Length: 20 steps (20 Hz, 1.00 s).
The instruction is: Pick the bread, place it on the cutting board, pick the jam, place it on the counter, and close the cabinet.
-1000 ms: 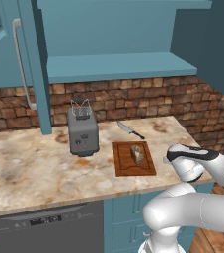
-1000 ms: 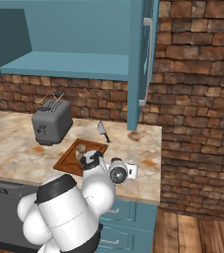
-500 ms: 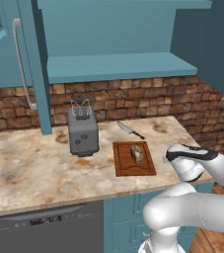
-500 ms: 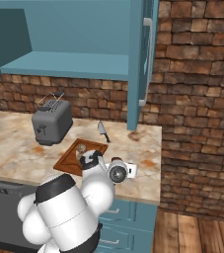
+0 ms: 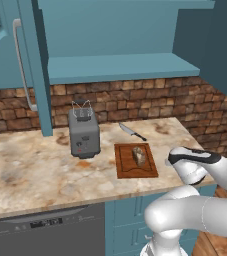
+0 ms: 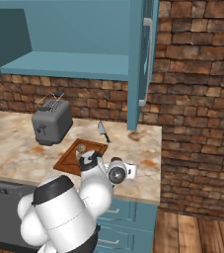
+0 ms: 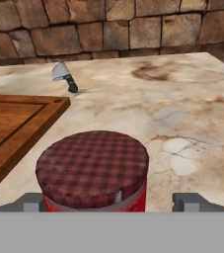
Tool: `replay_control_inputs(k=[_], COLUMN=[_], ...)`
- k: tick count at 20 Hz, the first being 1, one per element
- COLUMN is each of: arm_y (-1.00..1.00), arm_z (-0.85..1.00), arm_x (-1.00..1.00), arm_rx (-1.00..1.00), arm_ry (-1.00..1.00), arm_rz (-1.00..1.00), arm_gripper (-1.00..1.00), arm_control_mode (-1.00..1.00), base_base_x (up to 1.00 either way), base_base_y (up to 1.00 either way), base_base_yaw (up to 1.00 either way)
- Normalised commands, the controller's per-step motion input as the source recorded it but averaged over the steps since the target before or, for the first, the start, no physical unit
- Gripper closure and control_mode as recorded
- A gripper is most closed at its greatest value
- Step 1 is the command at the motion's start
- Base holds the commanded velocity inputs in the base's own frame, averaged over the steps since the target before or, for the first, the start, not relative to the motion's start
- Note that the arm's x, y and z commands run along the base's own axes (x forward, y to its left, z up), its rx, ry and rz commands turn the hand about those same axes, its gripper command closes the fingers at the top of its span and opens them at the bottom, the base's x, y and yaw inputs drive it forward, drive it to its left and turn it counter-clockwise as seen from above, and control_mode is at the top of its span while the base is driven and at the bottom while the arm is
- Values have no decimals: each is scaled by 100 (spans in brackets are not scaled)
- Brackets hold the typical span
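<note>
On the marbled stone bench (image 7: pixel 192 104) you see a red jam jar (image 7: pixel 93 170) with chequered lid between the open end effector (image 7: pixel 111 202) fingers, beside the grooved wooden board (image 7: pixel 10 123).

gripper (image 7: pixel 111 200): jaws have spread apart since a second ago; fingertips (image 7: pixel 185 201) now stand clear on either side of the jam (image 7: pixel 93 168)
jam: released, standing upright on the counter (image 7: pixel 182 108), just beside the cutting board (image 7: pixel 15 123)
</note>
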Motion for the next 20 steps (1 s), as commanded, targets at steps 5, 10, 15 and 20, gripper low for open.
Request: replay_control_inputs(k=[5,10,15,20], arm_y=[0,0,0,0], arm_z=[0,0,0,0], arm_x=[-10,-7,-7,-6], arm_rx=[0,0,0,0], arm_ry=[0,1,3,4], arm_rz=[0,0,0,0], arm_gripper=[-100,-100,-100,-100], arm_control_mode=[-100,-100,-100,-100], base_base_x=[0,0,0,0], base_base_y=[0,0,0,0], base_base_yaw=[0,0,0,0])
